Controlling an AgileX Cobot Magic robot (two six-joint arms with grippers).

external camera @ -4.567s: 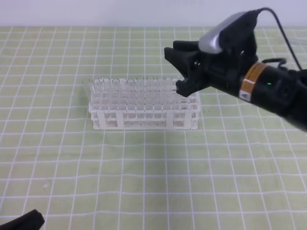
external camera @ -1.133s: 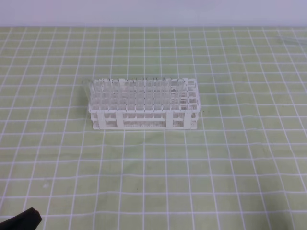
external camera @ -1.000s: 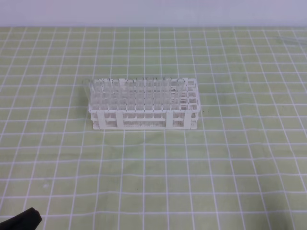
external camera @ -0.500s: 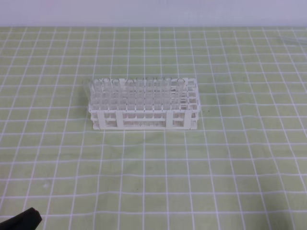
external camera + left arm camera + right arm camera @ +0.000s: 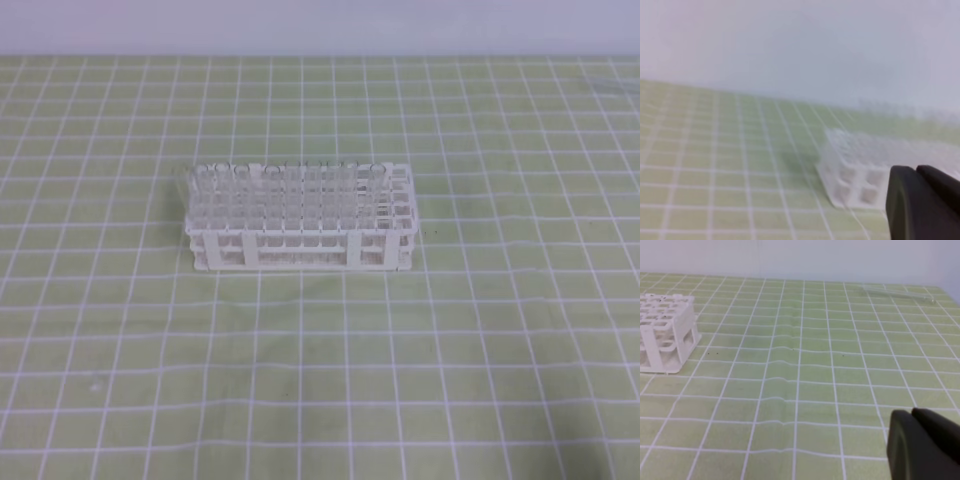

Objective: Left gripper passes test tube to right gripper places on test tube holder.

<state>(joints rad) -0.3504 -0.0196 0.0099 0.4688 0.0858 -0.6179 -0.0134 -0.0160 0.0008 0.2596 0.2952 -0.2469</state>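
Note:
The test tube holder [image 5: 300, 240] is a white lattice rack standing mid-table, with several clear tubes upright in its holes. It appears blurred in the left wrist view [image 5: 850, 175] and at the left edge of the right wrist view [image 5: 665, 335]. One clear test tube [image 5: 897, 291] lies flat on the cloth far behind, near the wall. The left gripper [image 5: 916, 172] is shut and empty, low and well short of the rack. The right gripper [image 5: 912, 414] is shut and empty too, far to the rack's right. Neither gripper shows in the exterior high view.
A green cloth with a white grid [image 5: 320, 350] covers the whole table. A pale wall [image 5: 320, 25] runs along the far edge.
The black tip of the left arm at the bottom-left corner of the exterior view has dropped out of frame. The right arm, over the rack several seconds ago, has left that view. The rack has not moved.

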